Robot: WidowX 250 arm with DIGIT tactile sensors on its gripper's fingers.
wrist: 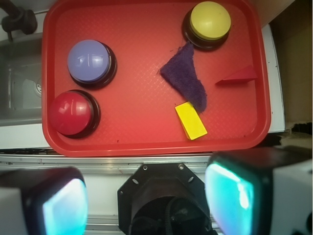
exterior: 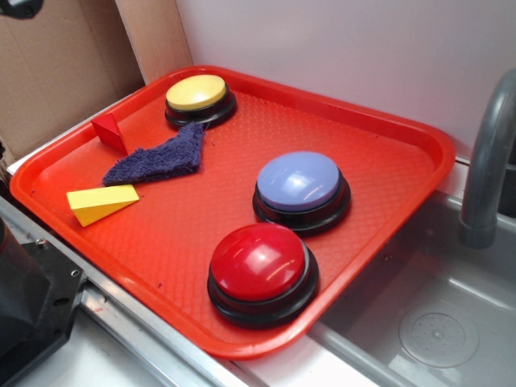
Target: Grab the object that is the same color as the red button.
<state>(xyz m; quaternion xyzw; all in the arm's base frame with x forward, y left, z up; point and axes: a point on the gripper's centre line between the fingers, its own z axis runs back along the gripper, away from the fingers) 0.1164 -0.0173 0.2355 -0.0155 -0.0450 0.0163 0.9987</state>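
The small red wedge block (exterior: 109, 133) (wrist: 238, 76) lies on the red tray (exterior: 379, 153) (wrist: 137, 117) near its far left rim, beside a purple cloth. The glossy red dome button (exterior: 260, 271) (wrist: 71, 113) on its black base sits at the tray's front. In the wrist view my gripper (wrist: 146, 198) hangs high over the robot base, short of the tray's near edge, well away from the wedge. Its two pads (wrist: 230, 196) stand wide apart with nothing between them. The gripper just shows at the top left corner of the exterior view.
A lavender-blue button (exterior: 301, 189) (wrist: 90, 61) and a yellow button (exterior: 198, 97) (wrist: 209, 22) also stand on the tray. A purple cloth (exterior: 160, 157) (wrist: 186, 78) and a yellow wedge (exterior: 101, 201) (wrist: 191, 120) lie near the red wedge. A grey sink with faucet (exterior: 488, 161) is to the right.
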